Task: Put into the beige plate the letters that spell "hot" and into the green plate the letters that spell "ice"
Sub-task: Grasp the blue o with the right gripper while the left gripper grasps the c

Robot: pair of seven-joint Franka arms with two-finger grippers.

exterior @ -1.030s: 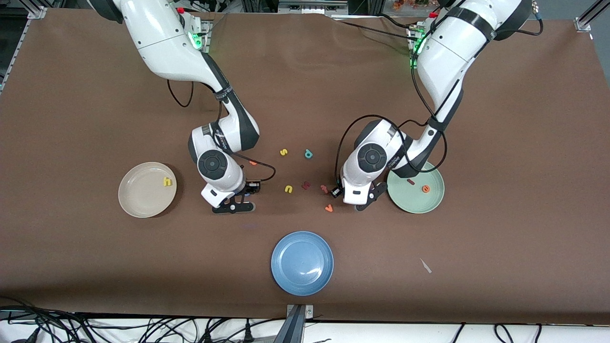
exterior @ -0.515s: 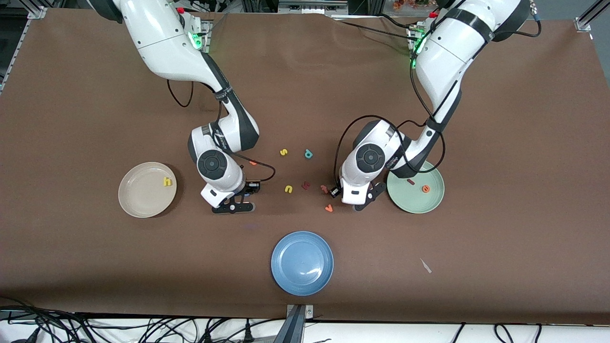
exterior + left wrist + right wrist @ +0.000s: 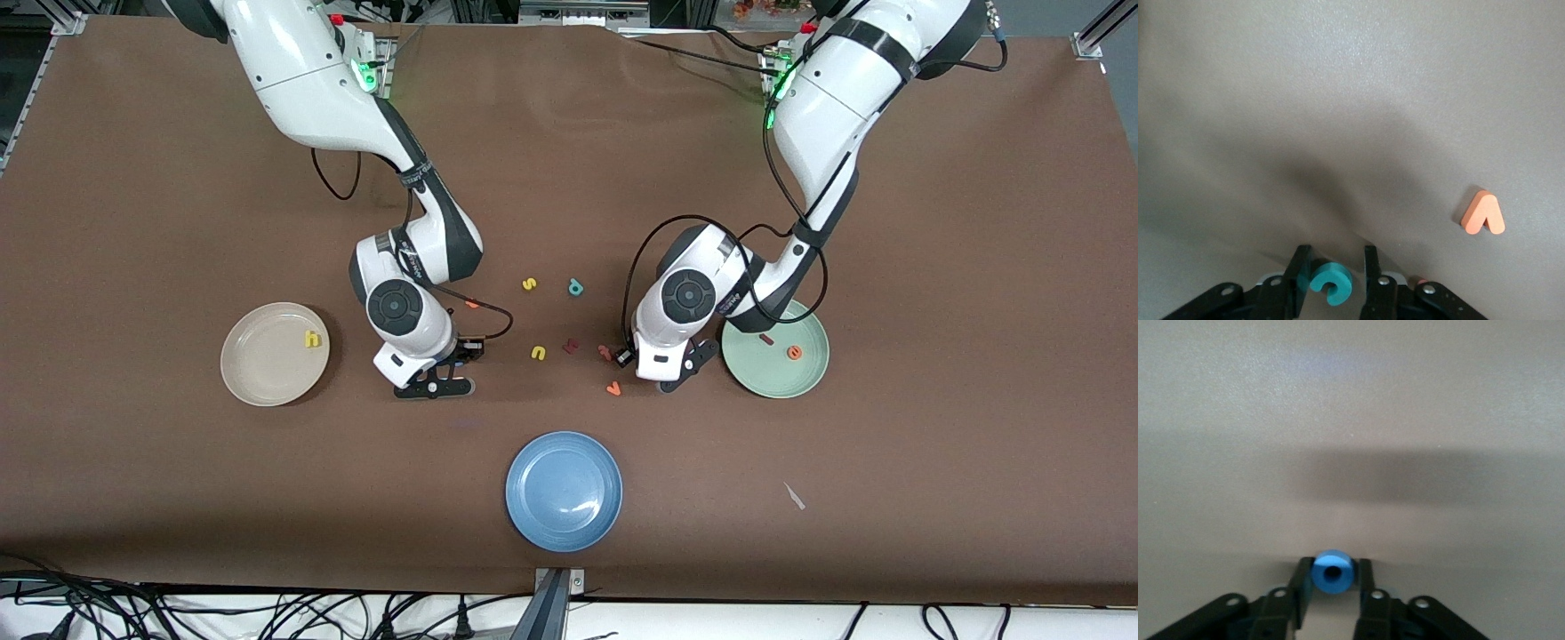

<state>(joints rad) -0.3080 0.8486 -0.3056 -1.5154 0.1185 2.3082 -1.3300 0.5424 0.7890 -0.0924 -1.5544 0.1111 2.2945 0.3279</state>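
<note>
Brown-covered table (image 3: 933, 267), both arms down at the middle band of the front view.

Right gripper (image 3: 433, 386) is low at the table, beside the beige plate (image 3: 258, 373), closing on the blue "o" (image 3: 1332, 572). The ring sits square between the pads, hole facing the wrist camera, and looks set for a centred pinch. The yellow "h" (image 3: 312, 339) already lies in that plate near its rim. The orange "t" (image 3: 472, 304) is on the table higher in the frame, close by the right wrist.

Left gripper (image 3: 669, 380) is low just beside the green plate (image 3: 765, 373), closing on the teal "c" (image 3: 1331, 285), which sits close against one pad. The dark red "i" (image 3: 766, 339) and orange "e" (image 3: 794, 352) are in that plate.

Room to move:
- Bare table lies between each gripper and its plate, so both carries look short.
- The orange angular letter (image 3: 1483, 213) lies near the left gripper, away from the plate, so it should not snag.
- The blue plate (image 3: 533, 498) at lower centre is well apart.
</note>
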